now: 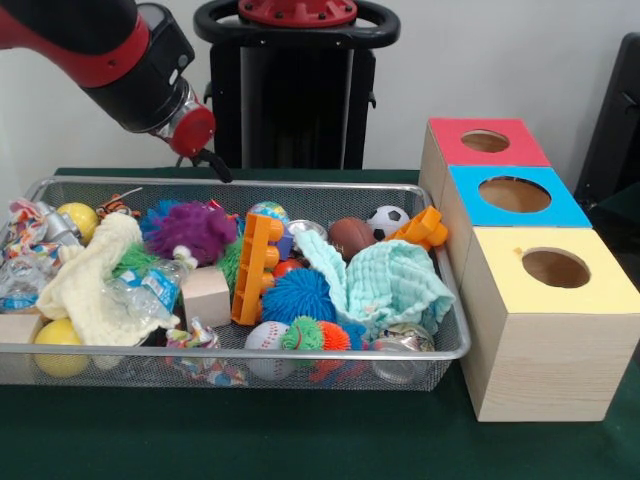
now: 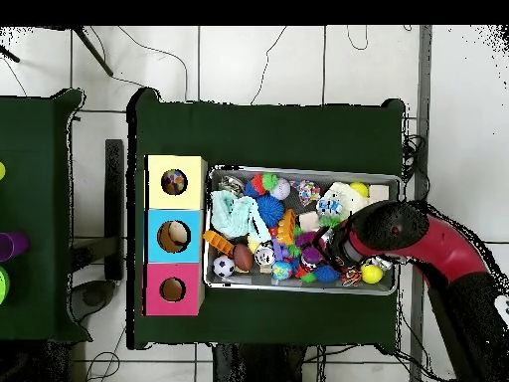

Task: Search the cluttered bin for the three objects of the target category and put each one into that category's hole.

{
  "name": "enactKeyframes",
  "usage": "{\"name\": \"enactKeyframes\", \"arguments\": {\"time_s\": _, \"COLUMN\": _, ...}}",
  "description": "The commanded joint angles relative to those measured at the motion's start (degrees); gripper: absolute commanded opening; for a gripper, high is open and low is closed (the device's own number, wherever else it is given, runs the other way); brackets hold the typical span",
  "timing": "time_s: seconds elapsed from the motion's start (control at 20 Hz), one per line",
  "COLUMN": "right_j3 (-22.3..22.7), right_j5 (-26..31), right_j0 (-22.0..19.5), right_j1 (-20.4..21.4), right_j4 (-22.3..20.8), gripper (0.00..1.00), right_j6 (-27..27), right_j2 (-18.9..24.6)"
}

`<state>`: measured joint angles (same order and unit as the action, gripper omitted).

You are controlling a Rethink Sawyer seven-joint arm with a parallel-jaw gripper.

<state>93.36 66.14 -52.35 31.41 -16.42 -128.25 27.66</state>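
The wire mesh bin (image 1: pixel 250 186) (image 2: pixel 303 171) is full of toys. A cream knitted cloth (image 1: pixel 92 285) (image 2: pixel 348 197) lies at its left in the front view. A mint green cloth (image 1: pixel 390 285) (image 2: pixel 234 214) lies bunched at its right. A white fabric with coloured marks (image 1: pixel 22 245) shows at the far left end. My gripper (image 1: pixel 205 158) (image 2: pixel 323 239) hangs over the bin's far left part, above a purple spiky ball (image 1: pixel 195 230). It holds nothing that I can see. The yellow-topped box (image 1: pixel 590 290) (image 2: pixel 191 182) with its round hole (image 1: pixel 555 268) stands right of the bin.
A blue-topped box (image 1: pixel 570 205) and a red-topped box (image 1: pixel 450 145) stand behind the yellow one. Orange plastic blocks (image 1: pixel 255 265), spiky balls, small sports balls, wooden cubes and a crumpled plastic bottle (image 1: pixel 150 290) crowd the bin. The robot's pedestal (image 1: pixel 295 90) stands behind the bin.
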Motion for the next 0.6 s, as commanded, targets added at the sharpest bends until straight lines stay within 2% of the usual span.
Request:
{"name": "enactKeyframes", "arguments": {"time_s": 0.05, "right_j3": -1.0, "right_j5": 1.0, "right_j0": 1.0, "right_j1": -1.3, "right_j4": -1.4, "gripper": 1.0, "right_j6": 12.2, "right_j2": 4.3}}
{"name": "enactKeyframes", "arguments": {"time_s": 0.2, "right_j3": -1.6, "right_j5": 1.4, "right_j0": 1.2, "right_j1": -1.7, "right_j4": -1.4, "gripper": 1.0, "right_j6": 12.2, "right_j2": 4.4}}
{"name": "enactKeyframes", "arguments": {"time_s": 0.35, "right_j3": -0.7, "right_j5": -0.7, "right_j0": 0.7, "right_j1": -2.5, "right_j4": -1.6, "gripper": 1.0, "right_j6": 12.1, "right_j2": 4.5}}
{"name": "enactKeyframes", "arguments": {"time_s": 0.6, "right_j3": -2.7, "right_j5": -5.6, "right_j0": 0.9, "right_j1": -8.1, "right_j4": -4.7, "gripper": 1.0, "right_j6": 13.0, "right_j2": 3.3}}
